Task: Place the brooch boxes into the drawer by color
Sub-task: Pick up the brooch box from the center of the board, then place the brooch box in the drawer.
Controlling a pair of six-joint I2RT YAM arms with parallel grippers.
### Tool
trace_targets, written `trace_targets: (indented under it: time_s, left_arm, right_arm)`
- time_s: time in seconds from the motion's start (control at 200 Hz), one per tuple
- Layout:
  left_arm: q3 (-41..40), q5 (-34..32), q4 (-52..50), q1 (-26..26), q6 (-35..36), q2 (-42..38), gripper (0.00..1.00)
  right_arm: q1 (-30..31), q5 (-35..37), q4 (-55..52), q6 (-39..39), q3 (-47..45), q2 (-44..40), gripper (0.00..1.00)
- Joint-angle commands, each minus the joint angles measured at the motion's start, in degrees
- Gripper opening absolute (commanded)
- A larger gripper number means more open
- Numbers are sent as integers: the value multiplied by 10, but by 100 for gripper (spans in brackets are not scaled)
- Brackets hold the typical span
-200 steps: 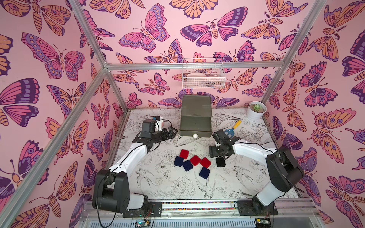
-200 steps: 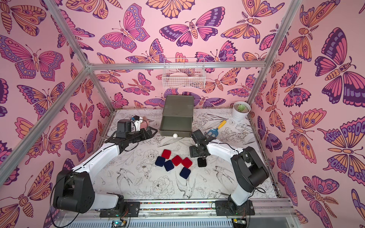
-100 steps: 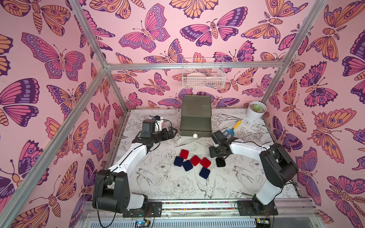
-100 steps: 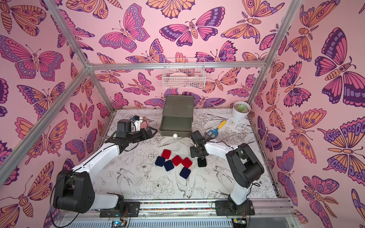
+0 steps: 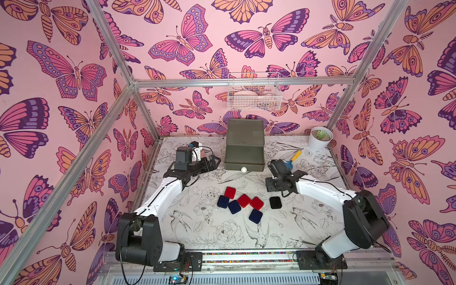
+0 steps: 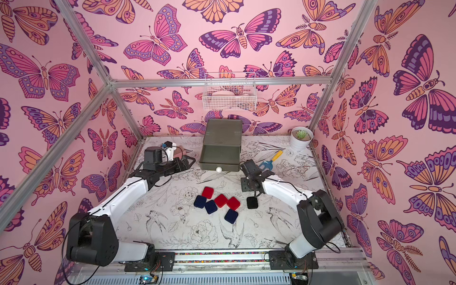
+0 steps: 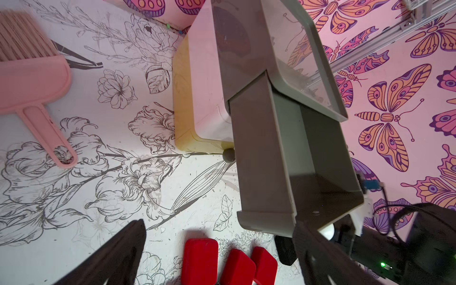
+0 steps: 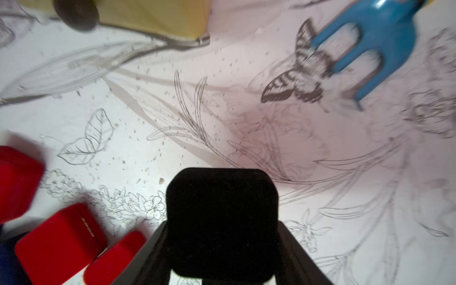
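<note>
The drawer (image 5: 244, 138) stands at the back with its dark grey top tier (image 5: 244, 154) pulled open. Three red (image 5: 244, 200) and three navy brooch boxes (image 5: 234, 206) lie clustered mid-table. A black brooch box (image 5: 275, 202) lies on the table to their right. My right gripper (image 8: 222, 227) is shut on another black box, fingers (image 8: 293, 246) pressed to both its sides. Above it, in a top view, is the gripper body (image 5: 278, 183). My left gripper (image 7: 219, 223) hangs open left of the drawer, nothing between its fingers.
A blue fork with a yellow handle (image 5: 292, 159) lies just behind my right wrist. A potted plant (image 5: 320, 138) stands back right. A pink brush (image 7: 32, 74) lies beside my left arm. A white wire basket (image 5: 254, 95) hangs on the back wall.
My right gripper's jaws have closed in on another black box, which has been lifted. The right elbow has shifted a little. The left arm has not moved.
</note>
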Motion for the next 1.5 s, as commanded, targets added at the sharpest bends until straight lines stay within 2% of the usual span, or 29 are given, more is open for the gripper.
trace_targets:
  time_s: [0.0,0.21,0.361,0.481,0.626,0.751,0.861,1.012,1.492]
  left_arm:
    - [20,1,13,16,9,3,100]
    - [29,16,13,32,7,1,100]
    - [27,26,12,32,9,1,100]
    - [23,28,14,33,10,-1,100]
    - [19,19,15,32,8,-5,100]
    - [7,-20,15,20,26,-24,100]
    - [10,-32,2,16,43,-21,100]
    - [26,-21,-22,13,51,-13,100]
    - [21,-16,-20,12,49,-9,100]
  right_arm:
    - [-11,55,-40,-10,44,-32,52]
    - [-11,79,-49,-66,146,-58,51]
    - [-8,24,-65,-91,251,-32,51]
    - [6,-37,-116,-107,361,24,51]
    - [25,-110,-200,-92,507,134,51]
    - [44,-142,-309,-85,660,229,51]
    - [64,-143,-365,-89,742,286,51]
    - [69,-154,-392,-67,790,331,51]
    - [93,-142,-374,-55,805,393,52]
